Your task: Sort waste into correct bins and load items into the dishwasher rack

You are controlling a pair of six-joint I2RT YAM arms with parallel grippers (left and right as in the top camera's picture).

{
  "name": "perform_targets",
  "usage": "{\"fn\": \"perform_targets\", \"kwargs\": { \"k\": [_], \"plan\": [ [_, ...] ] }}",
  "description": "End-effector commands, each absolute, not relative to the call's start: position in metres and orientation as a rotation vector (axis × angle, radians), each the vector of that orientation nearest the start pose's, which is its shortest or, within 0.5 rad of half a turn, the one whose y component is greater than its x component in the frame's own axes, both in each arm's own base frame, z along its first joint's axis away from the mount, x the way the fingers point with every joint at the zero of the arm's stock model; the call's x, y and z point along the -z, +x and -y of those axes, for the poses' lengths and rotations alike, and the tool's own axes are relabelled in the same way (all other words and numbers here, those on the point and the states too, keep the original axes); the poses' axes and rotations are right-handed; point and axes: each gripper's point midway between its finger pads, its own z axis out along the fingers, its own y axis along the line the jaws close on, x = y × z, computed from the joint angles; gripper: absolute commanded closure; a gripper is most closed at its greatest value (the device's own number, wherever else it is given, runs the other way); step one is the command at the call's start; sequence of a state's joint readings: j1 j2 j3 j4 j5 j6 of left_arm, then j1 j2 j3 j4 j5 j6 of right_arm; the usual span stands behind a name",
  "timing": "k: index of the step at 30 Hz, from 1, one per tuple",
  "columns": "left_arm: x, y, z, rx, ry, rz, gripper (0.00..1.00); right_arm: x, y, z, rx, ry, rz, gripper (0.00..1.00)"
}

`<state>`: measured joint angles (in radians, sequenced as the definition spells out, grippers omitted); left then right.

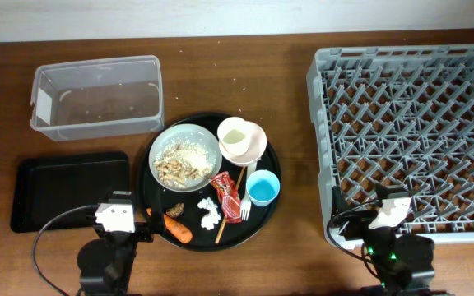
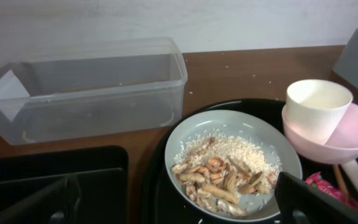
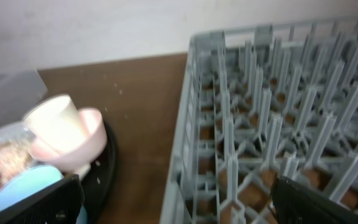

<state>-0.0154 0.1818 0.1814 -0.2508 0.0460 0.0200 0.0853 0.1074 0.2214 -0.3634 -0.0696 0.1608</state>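
Observation:
A round black platter (image 1: 263,210) holds a white bowl (image 1: 206,137) of rice and food scraps (image 2: 225,165), a white cup (image 1: 234,138) inside a pink cup (image 1: 256,146), a light blue cup (image 1: 262,189), a white fork (image 1: 243,204), a red wrapper (image 1: 226,196), a white tissue (image 1: 208,213), a carrot (image 1: 178,228) and a brown lump (image 1: 175,210). The clear tub (image 1: 97,97) and black tray (image 1: 68,189) lie to the left. The grey rack (image 1: 410,140) is at the right. My left gripper (image 2: 173,208) is open near the platter's left edge. My right gripper (image 3: 173,205) is open at the rack's front left corner.
The brown table (image 1: 295,99) shows between platter and rack. A wooden stick (image 1: 230,201) lies on the platter beside the wrapper. Cables loop beside both grippers at the front edge.

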Motion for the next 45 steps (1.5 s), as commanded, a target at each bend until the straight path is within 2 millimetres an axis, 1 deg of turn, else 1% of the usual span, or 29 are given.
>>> {"fn": "perform_targets", "kwargs": {
  "k": [1,4,6,7,8,9,11,13,15,18,19,20,21,22,23,24,25,26,27,30,31,34,35,37,40,41,42,43,45],
  "plan": [
    [-0.177,0.252,0.023,0.129,0.073,-1.924,0.01,-0.203,0.221,-0.034,-0.252,0.028,-1.937,0.01],
    [-0.185,0.263,0.046,0.284,0.145,-2.123,0.01,-0.212,0.212,-0.033,-0.239,0.043,-2.14,0.01],
    [-0.182,0.264,0.058,0.382,0.168,-2.249,0.01,-0.209,0.21,-0.033,-0.23,0.053,-2.264,0.01],
    [-0.173,0.259,0.068,0.478,0.172,-2.387,0.01,-0.203,0.209,-0.036,-0.24,0.053,-2.388,0.01],
    [-0.167,0.256,0.073,0.512,0.178,-2.456,0.01,-0.201,0.212,-0.045,-0.3,0.033,-2.439,0.01],
    [-0.159,0.253,0.082,0.535,0.209,-2.517,0.01,-0.197,0.215,-0.045,-0.297,0.038,-2.468,0.01],
    [-0.142,0.247,0.104,0.565,0.317,-2.588,0.01,-0.184,0.22,-0.041,-0.26,0.056,-2.534,0.01],
    [-0.121,0.24,0.127,0.527,0.463,-2.656,0.01,-0.17,0.222,-0.041,-0.254,0.064,-2.607,0.01],
    [-0.109,0.242,0.145,0.542,0.543,-2.67,0.01,-0.163,0.221,-0.041,-0.251,0.069,-2.646,0.01],
    [-0.081,0.246,0.149,0.544,0.543,-2.754,0.01,-0.158,0.219,-0.04,-0.245,0.072,-2.671,0.01],
    [-0.066,0.244,0.146,0.534,0.47,-2.835,0.01,-0.158,0.219,-0.04,-0.245,0.072,-2.671,0.01],
    [-0.051,0.241,0.145,0.53,0.444,-2.9,0.01,-0.158,0.219,-0.04,-0.245,0.072,-2.671,0.01],
    [-0.042,0.239,0.145,0.526,0.431,-2.935,0.01,-0.158,0.219,-0.04,-0.245,0.072,-2.673,0.01],
    [-0.031,0.239,0.145,0.522,0.428,-2.967,0.07,-0.158,0.218,-0.04,-0.245,0.073,-2.675,0.01],
    [-0.028,0.239,0.144,0.52,0.427,-2.977,0.17,-0.158,0.218,-0.04,-0.245,0.073,-2.675,0.01],
    [-0.028,0.239,0.145,0.52,0.428,-2.976,0.41,-0.158,0.218,-0.04,-0.244,0.073,-2.676,0.01],
    [-0.028,0.24,0.145,0.521,0.428,-2.973,0.59,-0.158,0.218,-0.04,-0.244,0.073,-2.678,0.01],
    [-0.028,0.24,0.145,0.521,0.428,-2.969,0.67,-0.157,0.218,-0.04,-0.244,0.073,-2.678,0.01],
    [-0.029,0.242,0.146,0.522,0.429,-2.964,0.78,-0.158,0.218,-0.04,-0.244,0.073,-2.678,0.01],
    [-0.039,0.253,0.15,0.527,0.432,-2.926,0.9,-0.157,0.218,-0.04,-0.244,0.073,-2.678,0.01],
    [-0.043,0.259,0.152,0.529,0.434,-2.909,0.99,-0.158,0.218,-0.04,-0.244,0.073,-2.678,0.01],
    [-0.05,0.264,0.153,0.531,0.434,-2.895,0.99,-0.157,0.218,-0.04,-0.244,0.073,-2.678,0.01],
    [-0.059,0.267,0.155,0.533,0.435,-2.883,0.99,-0.157,0.218,-0.04,-0.244,0.073,-2.678,0.01],
    [-0.083,0.277,0.154,0.501,0.434,-2.837,0.99,-0.158,0.218,-0.04,-0.244,0.073,-2.678,0.01],
    [-0.133,0.309,0.117,0.257,0.322,-2.716,1.0,-0.158,0.218,-0.04,-0.244,0.073,-2.678,0.01],
    [-0.15,0.325,0.097,0.194,0.241,-2.656,1.0,-0.158,0.218,-0.04,-0.244,0.073,-2.678,0.01],
    [-0.164,0.344,0.08,0.174,0.178,-2.588,1.0,-0.157,0.218,-0.04,-0.244,0.072,-2.678,0.01],
    [-0.18,0.371,0.058,0.143,0.119,-2.479,0.99,-0.158,0.218,-0.04,-0.244,0.073,-2.678,0.01],
    [-0.209,0.413,0.013,0.094,-0.025,-2.289,0.99,-0.158,0.218,-0.04,-0.244,0.072,-2.678,0.02]
  ]
}}
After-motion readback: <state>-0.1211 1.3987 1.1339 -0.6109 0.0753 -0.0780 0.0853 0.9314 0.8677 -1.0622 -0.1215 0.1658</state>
